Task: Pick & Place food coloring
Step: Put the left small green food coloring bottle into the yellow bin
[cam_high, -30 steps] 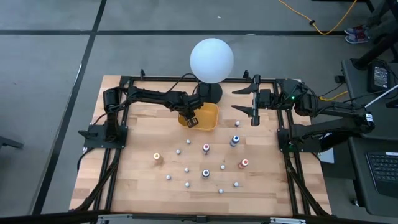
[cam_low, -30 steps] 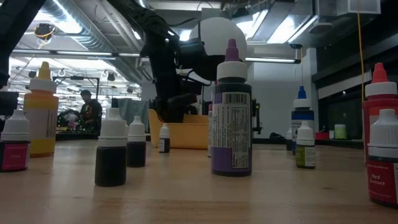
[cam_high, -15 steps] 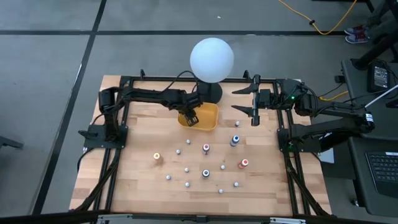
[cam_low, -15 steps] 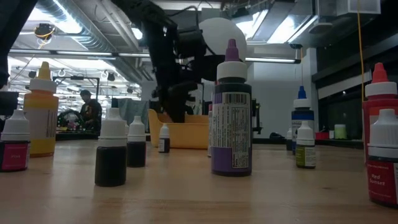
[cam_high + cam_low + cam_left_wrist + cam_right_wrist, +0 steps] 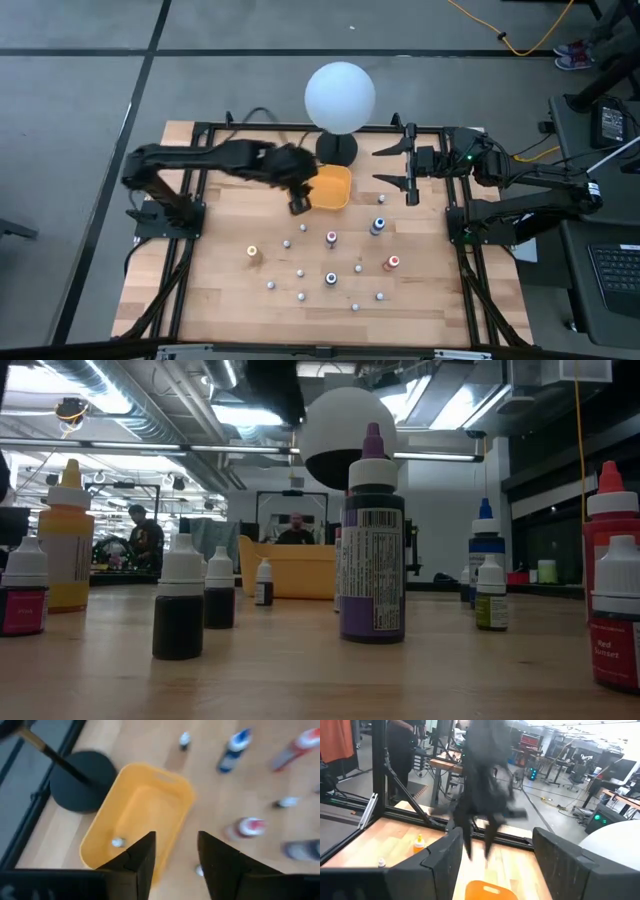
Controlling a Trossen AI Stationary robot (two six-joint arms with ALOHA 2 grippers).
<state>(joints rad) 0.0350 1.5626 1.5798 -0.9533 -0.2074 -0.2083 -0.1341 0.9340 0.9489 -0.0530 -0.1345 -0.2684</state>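
We start at the left, where our left gripper (image 5: 300,205) hangs over the wood just off the left edge of the yellow tray (image 5: 338,188), its fingers (image 5: 142,857) parted with nothing between them. From the wrist camera we see the tray (image 5: 150,795) lying just ahead of those fingertips, and one small white-capped bottle (image 5: 118,842) resting inside it near the corner closest to the gripper. Beyond the tray from the gripper stands the black base (image 5: 337,150) of the white globe (image 5: 341,96).

Moving right and toward the front of the table from the left gripper, we find the rest of the food coloring (image 5: 331,279) scattered upright on the bare table (image 5: 220,290): an orange-topped bottle (image 5: 253,253) on the gripper's near-left side, a red-and-white capped one (image 5: 331,238) just in front of the tray, a blue-topped one (image 5: 378,226) farther right, a red-topped one (image 5: 392,263) beyond that, and several tiny whitish ones between them. From table height we see a tall purple-topped bottle (image 5: 372,540) standing in front of the tray.

At the far right, our right gripper (image 5: 410,165) waits by the back rail, well apart from the bottles, its fingers (image 5: 437,865) spread wide and empty.
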